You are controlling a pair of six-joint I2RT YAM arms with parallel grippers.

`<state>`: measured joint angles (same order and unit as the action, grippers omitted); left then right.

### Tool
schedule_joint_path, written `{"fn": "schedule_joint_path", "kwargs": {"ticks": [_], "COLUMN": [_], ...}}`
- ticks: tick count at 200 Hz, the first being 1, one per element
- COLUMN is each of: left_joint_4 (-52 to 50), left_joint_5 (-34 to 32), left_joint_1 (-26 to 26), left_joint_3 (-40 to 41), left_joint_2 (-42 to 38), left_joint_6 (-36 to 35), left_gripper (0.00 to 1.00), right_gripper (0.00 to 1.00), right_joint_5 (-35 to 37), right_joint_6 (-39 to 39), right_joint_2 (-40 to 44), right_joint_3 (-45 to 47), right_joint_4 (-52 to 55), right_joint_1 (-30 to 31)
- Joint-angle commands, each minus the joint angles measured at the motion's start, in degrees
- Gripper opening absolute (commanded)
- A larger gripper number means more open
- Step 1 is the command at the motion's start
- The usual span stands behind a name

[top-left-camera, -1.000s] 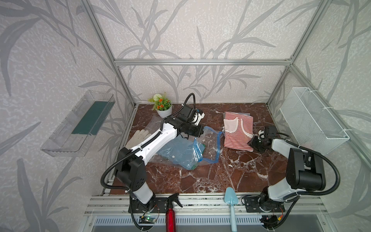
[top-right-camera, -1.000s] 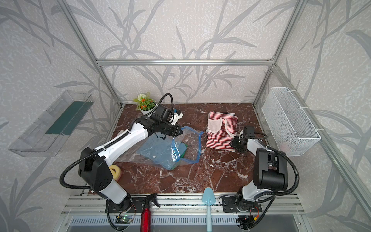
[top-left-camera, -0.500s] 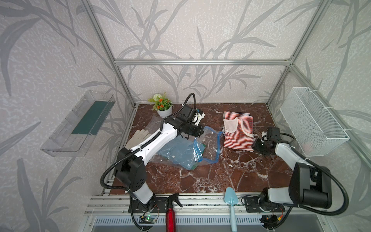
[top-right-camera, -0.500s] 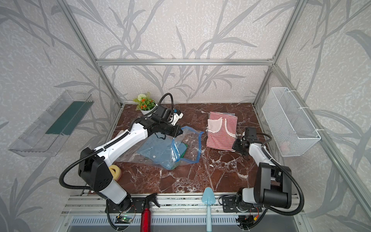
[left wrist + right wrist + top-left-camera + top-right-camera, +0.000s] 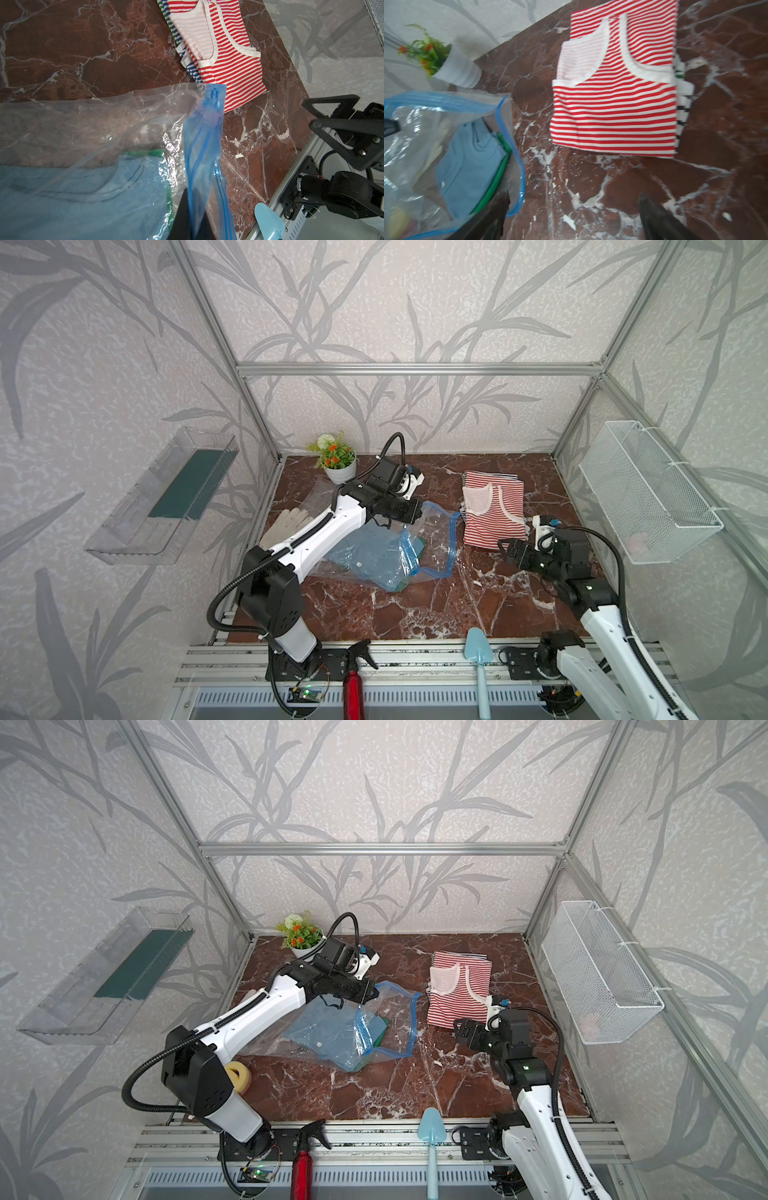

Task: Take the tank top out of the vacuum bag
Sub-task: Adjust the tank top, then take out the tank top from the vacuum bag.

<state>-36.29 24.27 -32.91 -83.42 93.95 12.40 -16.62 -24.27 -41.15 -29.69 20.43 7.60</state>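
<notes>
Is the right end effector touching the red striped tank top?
Apart. The right wrist view shows bare marble between the open right end effector and the tank top.

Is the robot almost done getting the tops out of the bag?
Partly. A red-striped tank top lies outside on the table. The left hand pinches the blue edge of the vacuum bag; the right hand is open and empty near that top. Left to do: a blue garment and a green one sit inside the bag.

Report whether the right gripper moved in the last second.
Yes. The right gripper has backed slightly off the striped tank top, toward the front rail.
</notes>
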Motion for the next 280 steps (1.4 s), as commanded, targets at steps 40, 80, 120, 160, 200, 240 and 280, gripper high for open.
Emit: {"fn": "schedule_joint_path", "kwargs": {"ticks": [40, 80, 120, 160, 200, 240, 280], "left_joint_4": [1.1, 0.9, 0.8, 0.9, 0.9, 1.7, 3.7], "left_joint_5": [1.2, 0.3, 0.2, 0.1, 0.3, 1.2, 2.8], "left_joint_1": [-0.6, -0.8, -1.1, -1.2, -1.3, -1.4, -1.5], "left_joint_3": [0.4, 0.5, 0.4, 0.4, 0.5, 1.0, 2.1], "left_joint_2": [-2.2, -1.8, -1.8, -1.8, -1.8, -2.4, -3.8], "left_joint_6": [-1.1, -1.2, -1.3, -1.4, -1.4, -1.6, -1.6], "left_gripper": [0.00, 0.00, 0.00, 0.00, 0.00, 0.00, 0.00], "right_gripper": [0.71, 0.47, 0.34, 0.30, 0.28, 0.28, 0.30], "right_joint_5": [-0.2, -3.2, -2.4, -1.0, -2.7, -3.8, -5.1], "right_joint_6": [-11.9, -10.6, -9.1, -6.5, -5.7, -6.6, -9.5], "right_joint_2": [-15.7, -30.2, -36.9, -42.2, -49.1, -53.7, -57.1], "right_joint_3": [-0.4, -7.9, -11.7, -16.3, -19.9, -22.3, -25.5], "right_joint_4": [-17.8, -20.4, -19.6, -16.1, -13.8, -13.4, -13.7], "right_joint_1": [20.3, 27.2, 30.7, 33.1, 34.6, 35.2, 35.3]}}
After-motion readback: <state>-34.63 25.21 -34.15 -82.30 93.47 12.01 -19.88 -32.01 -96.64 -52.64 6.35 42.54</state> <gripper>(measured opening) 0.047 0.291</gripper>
